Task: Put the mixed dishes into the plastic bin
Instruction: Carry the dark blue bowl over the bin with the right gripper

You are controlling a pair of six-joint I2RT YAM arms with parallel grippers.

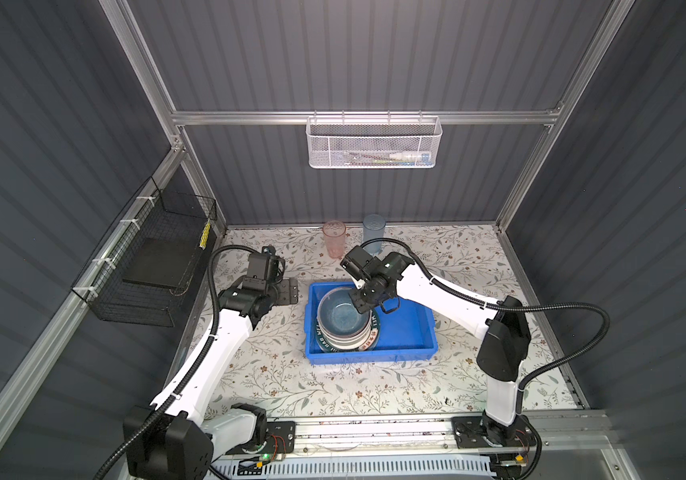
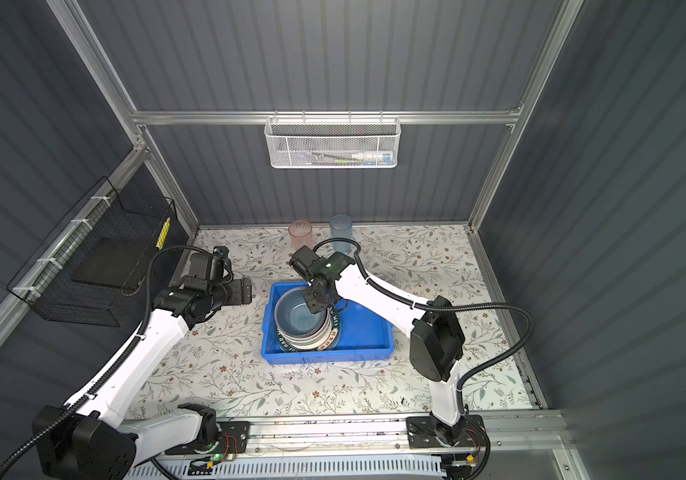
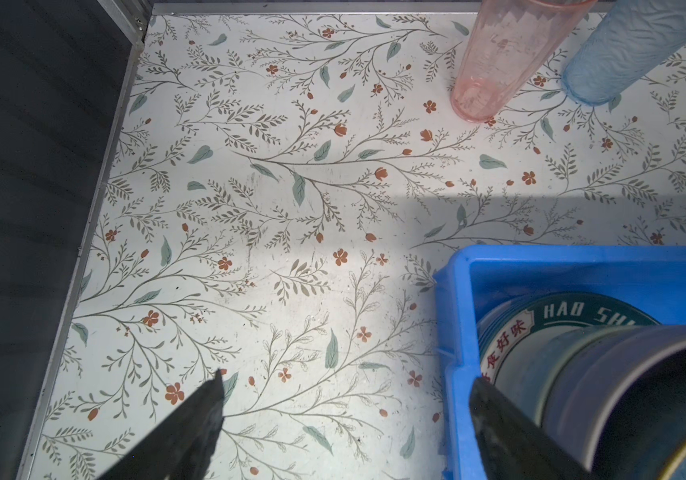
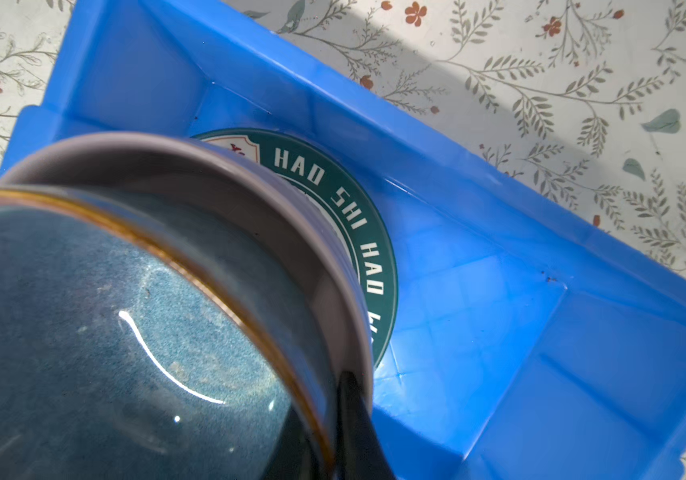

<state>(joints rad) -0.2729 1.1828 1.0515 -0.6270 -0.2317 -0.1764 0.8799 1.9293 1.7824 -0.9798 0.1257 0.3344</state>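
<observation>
Right gripper (image 1: 360, 304) pinching blue bowl (image 1: 342, 318) rim, atop stack in bin (image 1: 409, 332).
Left gripper (image 3: 345, 432) spread wide, beside bin.

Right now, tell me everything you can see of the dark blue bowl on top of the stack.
The dark-blue bowl is round and deep and looks like glazed ceramic. It is speckled blue inside with a glossy highlight, an amber-brown lip and a dark outer wall. It sits mouth up and empty, nested in the lilac bowl, topping the stack in the blue plastic bin. The right gripper is shut on its rim, with one finger outside the wall.
</observation>
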